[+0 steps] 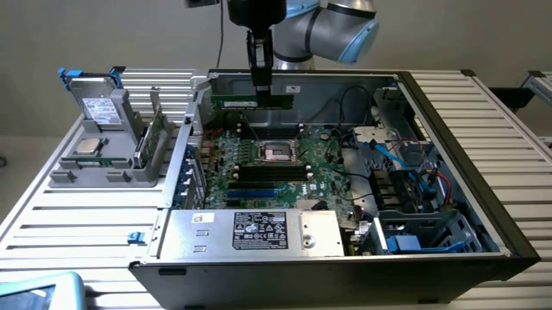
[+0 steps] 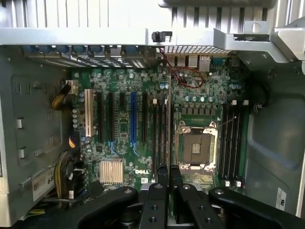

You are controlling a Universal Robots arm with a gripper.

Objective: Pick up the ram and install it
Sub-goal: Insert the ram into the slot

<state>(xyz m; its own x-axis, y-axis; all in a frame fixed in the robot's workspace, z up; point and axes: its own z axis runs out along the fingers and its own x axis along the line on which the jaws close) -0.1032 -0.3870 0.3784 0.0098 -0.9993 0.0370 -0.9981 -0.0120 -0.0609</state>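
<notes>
The claw (image 1: 261, 92) is clamped on the ram (image 1: 237, 103), gripping its upper edge near the middle. In the exterior view the green stick hangs level above the open computer case (image 1: 457, 148), at 12 o'clock from the processor socket (image 1: 278, 152) and clear of the motherboard (image 1: 326, 173). The black memory slots (image 1: 271, 172) lie at 12 and 6 o'clock of the socket. At 9 o'clock of the case, a grey holder (image 1: 103, 175) on the slatted desk (image 1: 52, 226) carries a drive with blue tabs (image 1: 95, 106).

silver-grey arm (image 1: 337, 26) with rounded joints and a pale blue cap; black gripper (image 1: 261, 92), its linkages dotted with round pivot holes (seen from the wrist).
</notes>
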